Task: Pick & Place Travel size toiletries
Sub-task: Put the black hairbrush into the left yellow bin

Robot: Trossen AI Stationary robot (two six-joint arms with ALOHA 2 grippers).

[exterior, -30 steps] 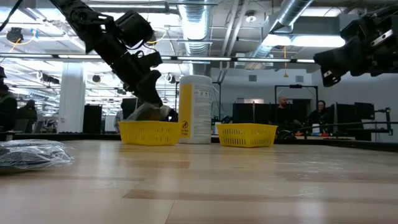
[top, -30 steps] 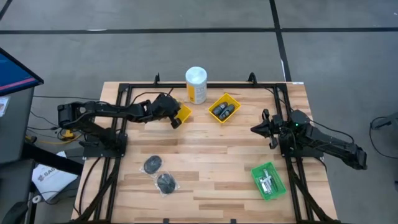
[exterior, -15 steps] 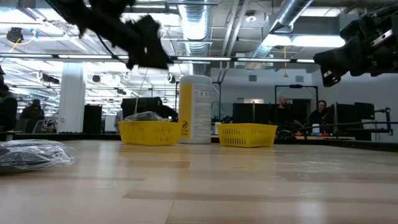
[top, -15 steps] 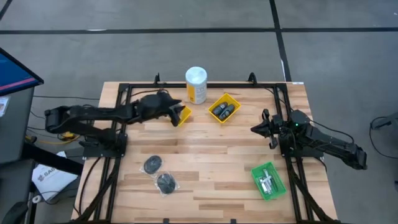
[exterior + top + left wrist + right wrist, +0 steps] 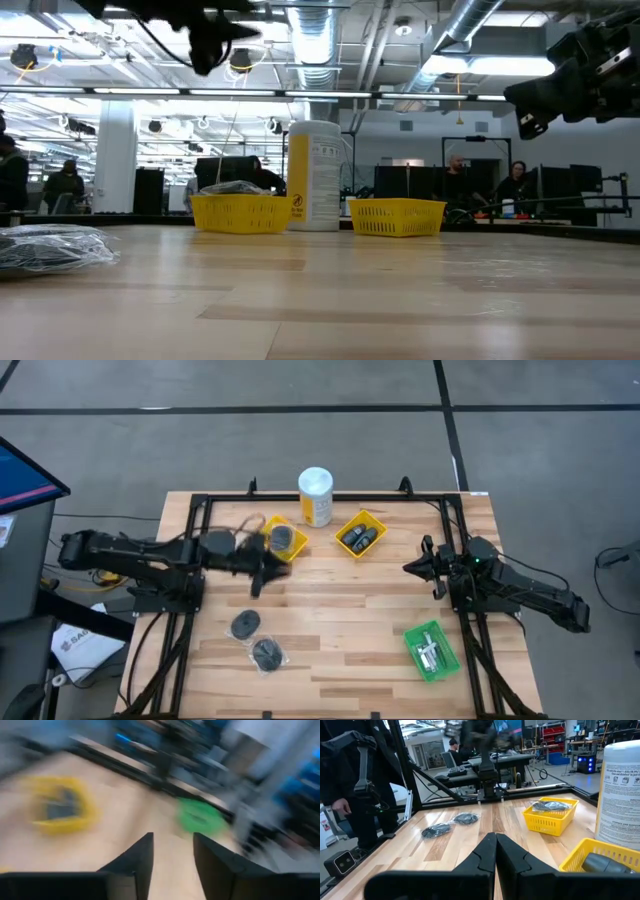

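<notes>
One dark grey disc in clear wrap lies in the left yellow tray (image 5: 283, 540), where the low view shows its wrap (image 5: 232, 187) rising above the rim. Two more wrapped discs (image 5: 245, 624) (image 5: 267, 654) rest flat on the table near its near-left part. Black oblong pieces (image 5: 360, 536) sit in the second yellow tray. Tiny silver pieces (image 5: 430, 653) lie in the green tray. My left gripper (image 5: 257, 578) (image 5: 172, 845) is open and empty, raised over the table between the tray and the two discs. My right gripper (image 5: 425, 568) (image 5: 495, 840) is shut and hangs still above the table's right side.
The tall white-capped yellow canister (image 5: 315, 496) stands at the far edge between the two yellow trays. A black frame (image 5: 200, 510) runs around the table. People sit in the room beyond the table. Bare wood lies in the table's middle and near part.
My left gripper has risen out of the left yellow tray and swung back toward the table's near-left side, moving fast. It has let go of the wrapped disc, which stays lying in that tray. My right arm has kept still.
</notes>
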